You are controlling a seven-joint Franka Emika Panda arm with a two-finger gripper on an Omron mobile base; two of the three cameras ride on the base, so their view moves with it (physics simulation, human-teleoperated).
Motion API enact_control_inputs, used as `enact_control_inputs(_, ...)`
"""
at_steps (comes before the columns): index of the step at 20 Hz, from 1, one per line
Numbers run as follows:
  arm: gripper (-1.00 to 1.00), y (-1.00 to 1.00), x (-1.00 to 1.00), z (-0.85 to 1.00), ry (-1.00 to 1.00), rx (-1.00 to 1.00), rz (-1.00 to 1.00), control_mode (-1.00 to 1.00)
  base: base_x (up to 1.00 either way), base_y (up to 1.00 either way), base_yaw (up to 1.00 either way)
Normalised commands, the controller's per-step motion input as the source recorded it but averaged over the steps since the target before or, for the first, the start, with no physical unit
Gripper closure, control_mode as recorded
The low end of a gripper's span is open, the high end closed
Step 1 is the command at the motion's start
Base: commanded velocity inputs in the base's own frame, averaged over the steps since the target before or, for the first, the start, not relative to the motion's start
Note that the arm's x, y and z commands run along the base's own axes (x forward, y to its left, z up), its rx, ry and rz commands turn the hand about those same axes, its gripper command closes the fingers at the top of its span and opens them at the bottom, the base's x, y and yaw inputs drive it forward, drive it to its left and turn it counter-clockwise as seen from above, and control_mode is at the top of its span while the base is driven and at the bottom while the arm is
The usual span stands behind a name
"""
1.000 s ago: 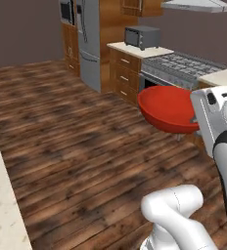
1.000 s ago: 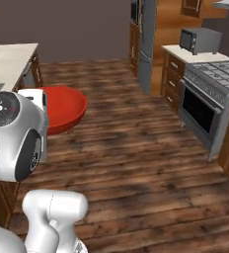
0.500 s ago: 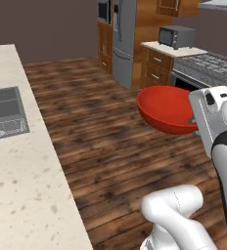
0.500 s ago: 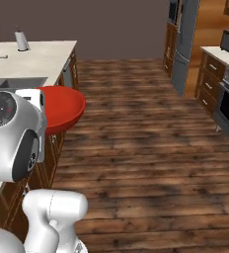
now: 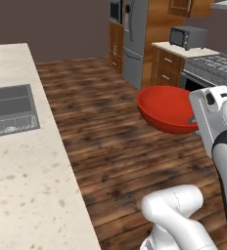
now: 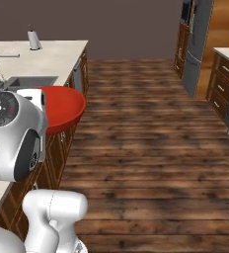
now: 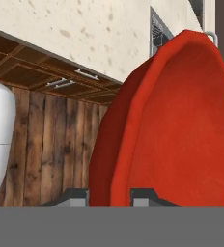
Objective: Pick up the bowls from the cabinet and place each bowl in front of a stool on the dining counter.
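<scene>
My gripper [image 7: 111,195] is shut on the rim of the glossy red bowl [image 7: 172,125], one fingertip on each side of the wall. The bowl [image 5: 167,110] hangs tilted in the air above the wooden floor, right of a beige speckled counter [image 5: 22,180]. From the other side, the red bowl [image 6: 62,106] sits just beside that counter's edge [image 6: 67,54]. I cannot tell whether this top is the dining counter. The cabinet is out of view.
A sink [image 5: 10,110] is set into the counter, with a faucet [image 6: 0,69] and a small bottle [image 6: 34,39] farther back. Wooden drawers [image 7: 61,82] run under the top. Fridge [image 5: 134,39], microwave [image 5: 188,36] and stove [image 5: 215,66] line the far right.
The whole picture has swung: the base has moved, bringing the sink counter further into view from the left. The red bowl stays in the gripper in the same pose.
</scene>
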Motion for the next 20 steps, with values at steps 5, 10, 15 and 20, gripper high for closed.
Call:
enact_control_inputs(5, 1.0, 0.0, 0.0, 0.0, 0.0, 0.0, 0.0, 1.0, -1.0, 0.0, 0.0)
enact_control_inputs(10, 1.0, 0.0, 0.0, 0.0, 0.0, 0.0, 0.0, 1.0, -0.85, -0.11, 0.01)
enact_control_inputs(15, 1.0, 0.0, 0.0, 0.0, 0.0, 0.0, 0.0, 1.0, -0.15, -0.62, 0.27)
enact_control_inputs(20, 1.0, 0.0, 0.0, 0.0, 0.0, 0.0, 0.0, 1.0, 0.0, -0.78, 0.34)
